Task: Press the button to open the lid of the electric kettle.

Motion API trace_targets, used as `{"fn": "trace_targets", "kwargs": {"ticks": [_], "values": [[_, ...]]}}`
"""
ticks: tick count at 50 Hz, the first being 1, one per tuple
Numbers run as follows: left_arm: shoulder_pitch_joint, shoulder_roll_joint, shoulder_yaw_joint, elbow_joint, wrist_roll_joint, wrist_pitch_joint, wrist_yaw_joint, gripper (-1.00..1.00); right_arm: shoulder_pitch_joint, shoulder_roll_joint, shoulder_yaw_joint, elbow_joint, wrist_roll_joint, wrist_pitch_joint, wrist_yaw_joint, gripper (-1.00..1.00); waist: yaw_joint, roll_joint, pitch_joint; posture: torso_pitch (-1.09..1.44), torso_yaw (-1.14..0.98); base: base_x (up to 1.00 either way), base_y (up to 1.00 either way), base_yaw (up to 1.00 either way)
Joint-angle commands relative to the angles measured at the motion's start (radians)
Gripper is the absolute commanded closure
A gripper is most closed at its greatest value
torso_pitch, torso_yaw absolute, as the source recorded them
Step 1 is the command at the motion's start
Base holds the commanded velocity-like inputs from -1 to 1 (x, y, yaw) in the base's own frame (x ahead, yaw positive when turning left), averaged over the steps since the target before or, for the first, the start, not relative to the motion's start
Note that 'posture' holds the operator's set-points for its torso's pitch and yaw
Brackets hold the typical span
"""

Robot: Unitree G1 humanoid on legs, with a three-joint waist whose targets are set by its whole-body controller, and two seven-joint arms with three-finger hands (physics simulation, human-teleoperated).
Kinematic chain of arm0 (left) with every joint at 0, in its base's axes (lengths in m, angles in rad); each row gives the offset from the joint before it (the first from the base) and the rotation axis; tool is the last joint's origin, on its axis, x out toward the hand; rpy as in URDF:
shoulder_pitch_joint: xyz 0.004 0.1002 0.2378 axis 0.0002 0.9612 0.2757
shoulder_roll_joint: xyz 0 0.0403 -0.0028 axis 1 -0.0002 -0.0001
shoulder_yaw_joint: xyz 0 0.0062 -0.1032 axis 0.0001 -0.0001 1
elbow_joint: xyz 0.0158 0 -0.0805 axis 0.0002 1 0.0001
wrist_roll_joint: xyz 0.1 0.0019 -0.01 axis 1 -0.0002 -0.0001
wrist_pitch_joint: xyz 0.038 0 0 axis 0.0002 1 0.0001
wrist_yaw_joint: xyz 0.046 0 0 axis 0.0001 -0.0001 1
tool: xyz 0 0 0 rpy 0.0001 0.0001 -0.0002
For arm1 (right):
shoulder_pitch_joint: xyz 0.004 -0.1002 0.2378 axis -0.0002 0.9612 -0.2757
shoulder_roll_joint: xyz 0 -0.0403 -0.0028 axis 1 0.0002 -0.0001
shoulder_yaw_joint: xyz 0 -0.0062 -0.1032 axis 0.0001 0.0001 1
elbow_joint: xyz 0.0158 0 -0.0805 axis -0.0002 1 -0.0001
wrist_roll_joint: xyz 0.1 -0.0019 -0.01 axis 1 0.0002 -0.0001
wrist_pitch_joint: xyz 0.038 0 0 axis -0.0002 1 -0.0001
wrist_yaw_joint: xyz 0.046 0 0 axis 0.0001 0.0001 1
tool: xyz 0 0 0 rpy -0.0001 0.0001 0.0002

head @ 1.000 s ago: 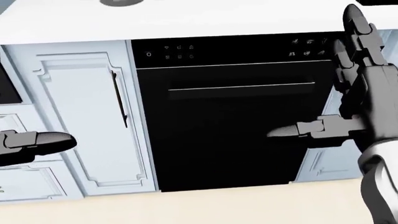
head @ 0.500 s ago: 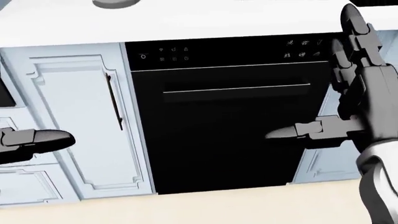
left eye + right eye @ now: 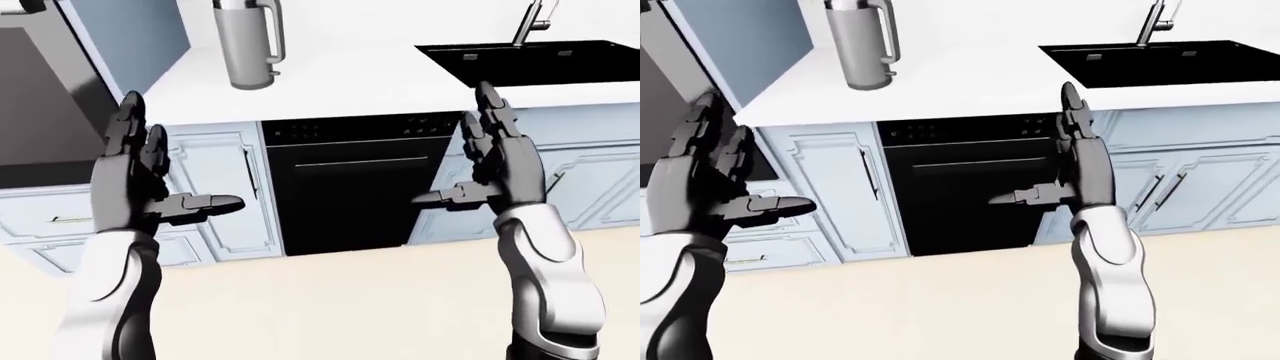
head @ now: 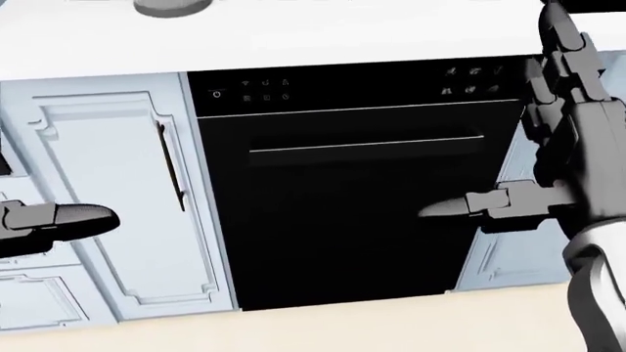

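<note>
The electric kettle [image 3: 246, 43] stands upright on the white worktop [image 3: 350, 86] at the upper left of the left-eye view. Both hands hover below it, fingers spread, holding nothing; the left hand [image 3: 135, 176] looks nearer than the right hand [image 3: 500, 169].

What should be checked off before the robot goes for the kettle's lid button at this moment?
1. Electric kettle in view: ok, standing upright on the white counter, above the left cabinet.
2. Lid button visible: not ok, the kettle's top is cut off by the frame.
3. Lid state: cannot tell.
4. Left hand free: ok, open and empty.
5. Right hand free: ok, open and empty.
6. Hands near the kettle: not ok, both are raised before the cabinets, beside the black dishwasher, apart from the kettle.
</note>
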Motion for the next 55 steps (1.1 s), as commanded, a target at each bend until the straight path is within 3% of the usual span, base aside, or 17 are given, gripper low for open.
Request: {"fn": "trace_targets", "kwargs": {"ticks": [1, 3, 4, 6, 11, 16, 17, 19, 25, 28, 37, 41, 42, 44, 50, 54, 55], "values": [[-0.023, 0.007, 0.0, -0.029, -0.005, -0.024, -0.001, -1.0, -0.02, -0.011, -0.01, -0.026, -0.001, -0.024, -0.004, -1.0, -0.002, -0.006, -0.014, 0.0, 0.0, 0.12, 0.0, 0.0], [-0.024, 0.007, -0.002, -0.03, -0.005, -0.022, 0.0, -1.0, -0.021, -0.011, -0.011, -0.025, -0.001, -0.024, -0.004, -1.0, -0.004, -0.074, -0.032, 0.0, 0.0, 0.12, 0.0, 0.0], [-0.025, 0.007, -0.001, -0.029, -0.005, -0.023, -0.001, -1.0, -0.022, -0.012, -0.012, -0.025, -0.001, -0.024, -0.004, -1.0, -0.014, -0.02, -0.016, 0.0, 0.0, 0.12, 0.0, 0.0], [-0.028, 0.008, -0.002, -0.03, -0.006, -0.02, 0.001, -1.0, -0.024, -0.013, -0.012, -0.027, 0.0, -0.02, -0.005, -1.0, -0.012, -0.036, -0.017, 0.0, 0.0, 0.12, 0.0, 0.0], [-0.029, 0.009, -0.001, -0.034, -0.008, -0.016, 0.003, -1.0, -0.023, -0.013, -0.012, -0.027, 0.0, -0.021, -0.005, -1.0, -0.011, 0.011, -0.004, 0.0, 0.0, 0.12, 0.0, 0.0], [-0.025, 0.008, -0.002, -0.034, -0.008, -0.018, 0.002, -1.0, -0.021, -0.013, -0.012, -0.026, 0.0, -0.024, -0.005, -1.0, -0.019, 0.117, -0.016, 0.0, 0.0, 0.12, 0.0, 0.0], [-0.026, 0.008, 0.0, -0.034, -0.008, -0.019, 0.003, -1.0, -0.021, -0.013, -0.013, -0.026, 0.0, -0.023, -0.004, -1.0, -0.008, 0.077, -0.01, 0.0, 0.0, 0.12, 0.0, 0.0], [-0.027, 0.008, 0.0, -0.032, -0.009, -0.019, 0.003, -1.0, -0.02, -0.012, -0.011, -0.025, -0.001, -0.025, -0.004, -1.0, -0.01, 0.087, -0.015, 0.0, 0.0, 0.12, 0.0, 0.0], [-0.023, 0.008, -0.001, -0.035, -0.008, -0.019, 0.003, -1.0, -0.019, -0.012, -0.011, -0.028, -0.001, -0.024, -0.003, -1.0, -0.004, 0.027, -0.011, 0.0, 0.0, 0.12, 0.0, 0.0], [-0.021, 0.007, 0.0, -0.035, -0.008, -0.02, 0.002, -1.0, -0.017, -0.012, -0.012, -0.026, -0.002, -0.026, -0.003, -1.0, -0.001, -0.049, -0.026, 0.0, 0.0, 0.12, 0.0, 0.0], [-0.026, 0.009, 0.001, -0.036, -0.01, -0.017, 0.003, -1.0, -0.017, -0.013, -0.01, -0.04, -0.006, -0.017, -0.001, -1.0, -0.013, 0.021, -0.003, 0.0, 0.0, 0.13, 0.0, 0.0], [-0.029, 0.01, 0.001, -0.036, -0.011, -0.014, 0.004, -1.0, -0.018, -0.013, -0.01, -0.043, -0.008, -0.014, 0.0, -1.0, -0.019, 0.122, -0.028, 0.0, 0.0, 0.13, 0.0, 0.0], [-0.03, 0.011, 0.002, -0.036, -0.011, -0.014, 0.004, -1.0, -0.019, -0.012, -0.01, -0.043, -0.008, -0.012, 0.0, -1.0, -0.008, 0.077, -0.016, 0.0, 0.0, 0.13, 0.0, 0.0], [-0.032, 0.012, 0.002, -0.037, -0.012, -0.011, 0.005, -1.0, -0.02, -0.013, -0.01, -0.044, -0.008, -0.011, 0.0, -1.0, -0.008, 0.088, -0.014, 0.0, 0.0, 0.14, 0.0, 0.0], [-0.041, 0.015, 0.003, -0.04, -0.017, -0.002, 0.01, -1.0, -0.026, -0.014, -0.012, -0.046, -0.008, -0.005, 0.001, -1.0, -0.003, 0.03, -0.013, 0.0, 0.0, 0.13, 0.0, 0.0], [-0.034, 0.014, 0.003, -0.038, -0.016, -0.007, 0.009, -1.0, -0.022, -0.013, -0.011, -0.046, -0.009, -0.007, 0.002, -1.0, -0.001, -0.056, -0.022, 0.0, 0.0, 0.13, 0.0, 0.0], [-0.034, 0.015, 0.002, -0.039, -0.016, -0.007, 0.009, -1.0, -0.022, -0.013, -0.011, -0.046, -0.009, -0.007, 0.002, -1.0, -0.011, -0.016, -0.017, 0.0, 0.0, 0.13, 0.0, 0.0]]}}
